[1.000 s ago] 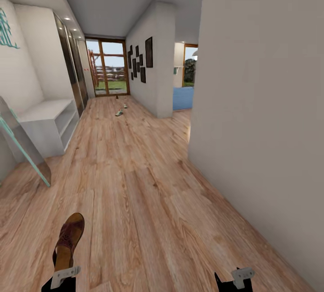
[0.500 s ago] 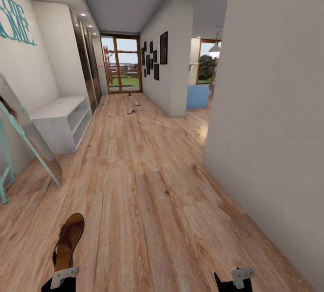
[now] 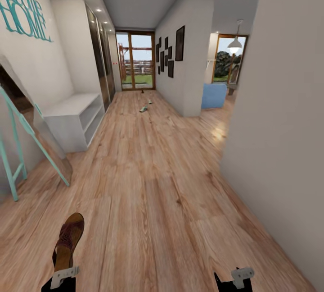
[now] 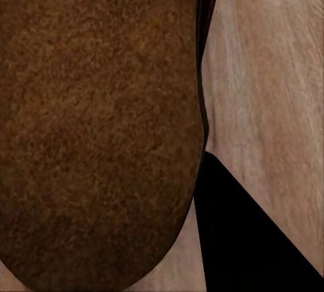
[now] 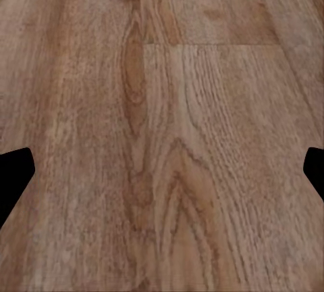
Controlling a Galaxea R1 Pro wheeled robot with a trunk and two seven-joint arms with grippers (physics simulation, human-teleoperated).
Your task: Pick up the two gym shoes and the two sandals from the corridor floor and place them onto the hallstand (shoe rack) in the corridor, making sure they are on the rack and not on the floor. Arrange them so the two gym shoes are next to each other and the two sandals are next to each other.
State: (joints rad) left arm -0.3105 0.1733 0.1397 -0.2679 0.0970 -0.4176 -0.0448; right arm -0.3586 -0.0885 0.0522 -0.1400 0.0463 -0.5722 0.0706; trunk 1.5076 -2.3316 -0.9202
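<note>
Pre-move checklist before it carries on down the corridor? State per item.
1. Sandal in the left gripper: ok, it sticks up from the jaws in the head view and looms large in the left wrist view.
2. Right gripper free for another pick: ok, jaws apart over bare floor.
3. Path ahead: ok, open planks up to the shoes.
4. Remaining shoes located: ok, small items lie far down the corridor; type and count cannot tell.
5. Shelf unit at left is the hallstand: cannot tell from here.
6. Leaning mirror at left clear of the base: ok, it stands off to the side.
</note>
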